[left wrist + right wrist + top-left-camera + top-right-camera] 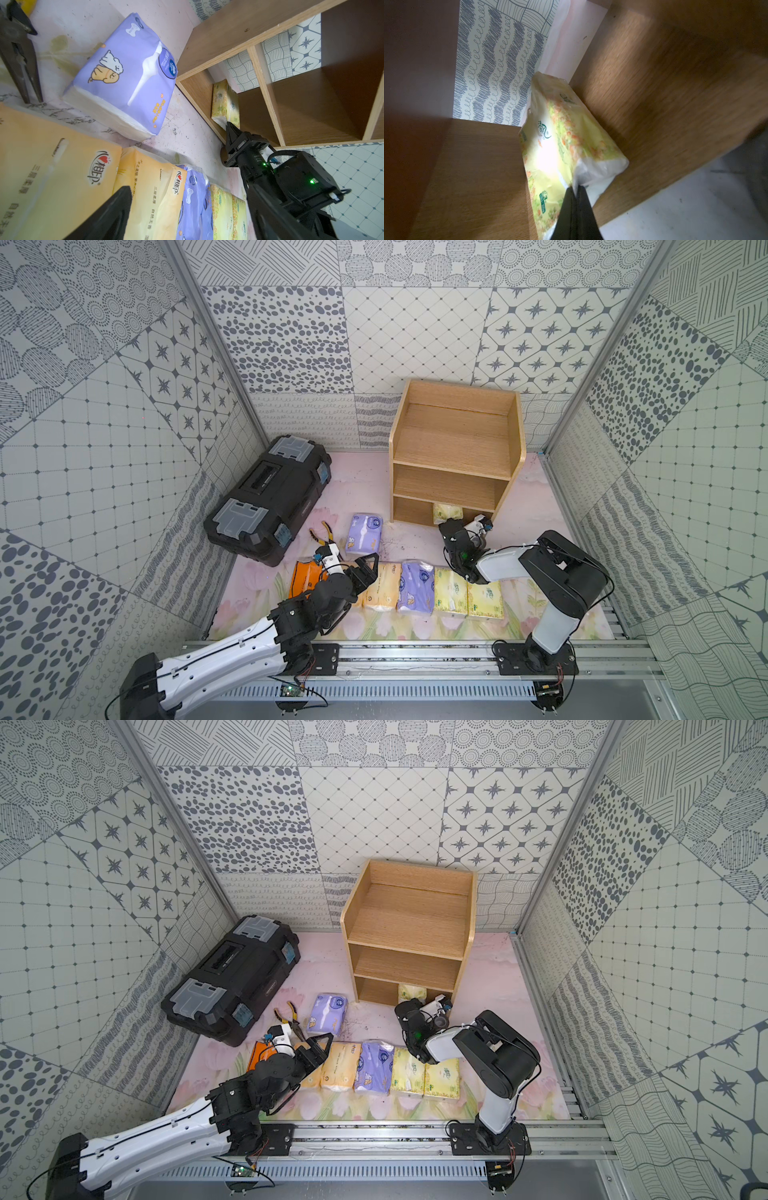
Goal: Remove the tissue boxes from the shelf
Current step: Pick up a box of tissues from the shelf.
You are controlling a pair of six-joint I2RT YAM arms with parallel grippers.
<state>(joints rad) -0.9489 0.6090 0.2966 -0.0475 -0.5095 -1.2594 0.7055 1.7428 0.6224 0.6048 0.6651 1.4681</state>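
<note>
The step in hand is pulling out the final pack. The shelf (453, 456) stands at about 1 o'clock on the bench (536, 506). Its top and middle tiers show only bare wood, and the bottom tier holds a single yellow-green pack (562, 141) standing on edge with its white end at the tier's mouth. The right gripper (576, 188) reaches into that opening with its jaws pressed together on the loose wrapper at that end. It looks like a thin pinch of film, not a grip on the body of the pack. The next move, as I judge it, is a straight pull toward 6 o'clock. It should stay low enough to pass under the middle board and go gently, since the soft wrap could slip or tear. The other packs are already out. A row of packs (415, 589) lies side by side at 6 o'clock, bright orange at its 9 o'clock end and two yellow-green at its 3 o'clock end, and a lavender pack (364, 533) lies apart just behind it. The left gripper (365, 568) hangs over the row's orange end with its jaws spread and holds nothing. A black toolbox (270, 499) sits at 10 o'clock with its lid down, so its contents are hidden, and pliers (324, 533) lie beside it.
</note>
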